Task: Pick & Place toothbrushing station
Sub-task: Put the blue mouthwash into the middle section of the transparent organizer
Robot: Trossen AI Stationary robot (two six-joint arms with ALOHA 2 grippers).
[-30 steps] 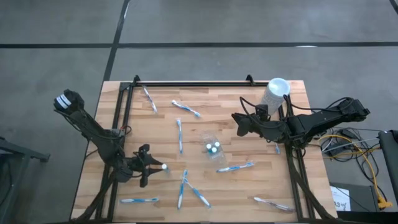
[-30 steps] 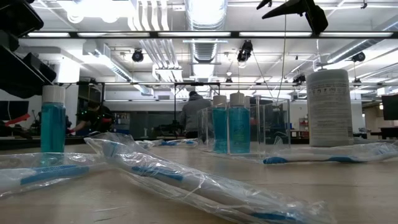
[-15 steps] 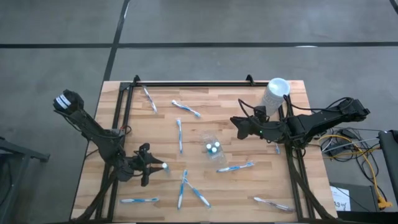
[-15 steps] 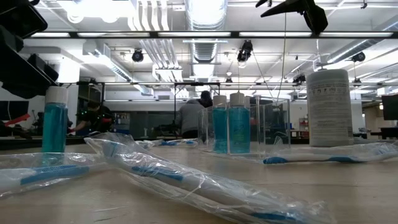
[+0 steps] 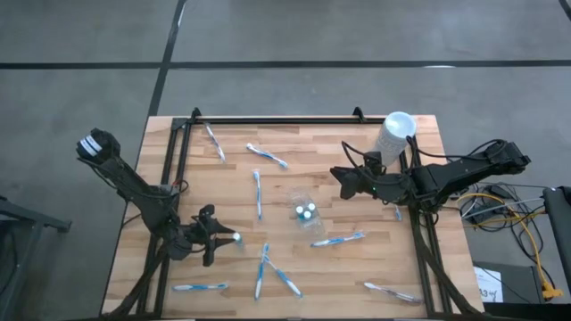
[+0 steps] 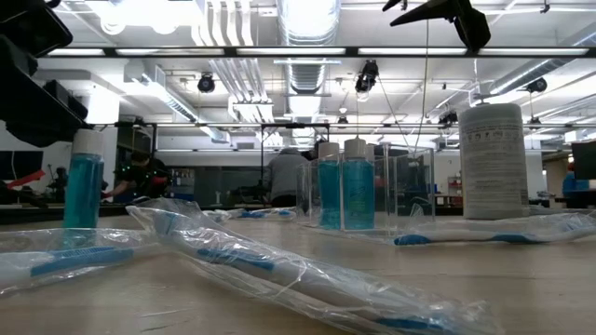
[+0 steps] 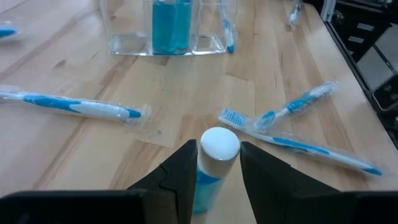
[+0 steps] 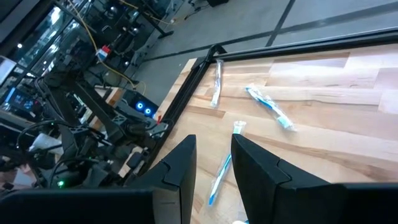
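Several wrapped blue-and-white toothbrushes lie scattered flat on the wooden table. A clear pouch at mid-table holds three blue, white-capped tubes standing upright. My left gripper, near the table's left front, is shut on a fourth blue tube, which is upright in the low view. A wrapped toothbrush hides its bottom. My right gripper hangs high over the table right of the pouch, its fingers a little apart with nothing between them. My left gripper pinches the tube's white cap, one finger on each side. The fingers come from the table's left, slanting down. The tube stands upright, cap up; whether its bottom rests on the table I cannot tell.
A tall white cylinder stands at the far right corner, near my right arm. A black rail runs along the far edge, with rails down both sides. Two crossed toothbrushes lie just ahead of my left gripper.
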